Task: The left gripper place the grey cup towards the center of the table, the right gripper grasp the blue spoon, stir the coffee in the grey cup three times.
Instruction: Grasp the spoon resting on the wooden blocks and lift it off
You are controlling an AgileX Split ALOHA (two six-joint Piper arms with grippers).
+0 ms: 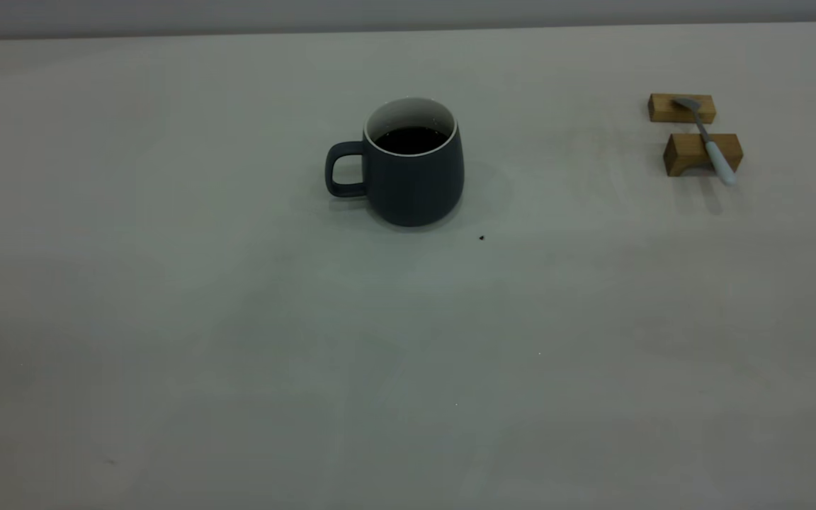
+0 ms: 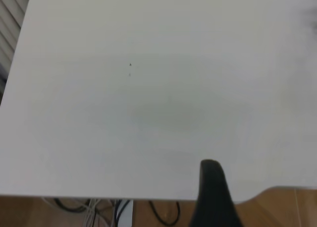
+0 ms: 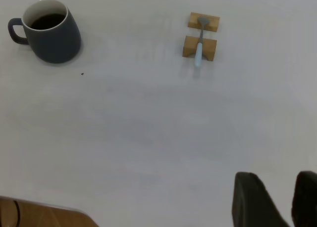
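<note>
The grey cup stands upright near the table's middle, handle to the left, with dark coffee inside; the right wrist view also holds the cup. Far right, the blue spoon lies across two wooden blocks, and it shows again as the spoon in that wrist view. My right gripper hovers well short of the spoon, open by a narrow gap, holding nothing. My left gripper hangs over the table's near edge, open; only one finger shows. Neither gripper appears in the exterior view.
Two tan wooden blocks carry the spoon. A tiny dark speck lies just in front of the cup. The table stretches wide around the cup. Beyond its near edge are cables and wooden floor.
</note>
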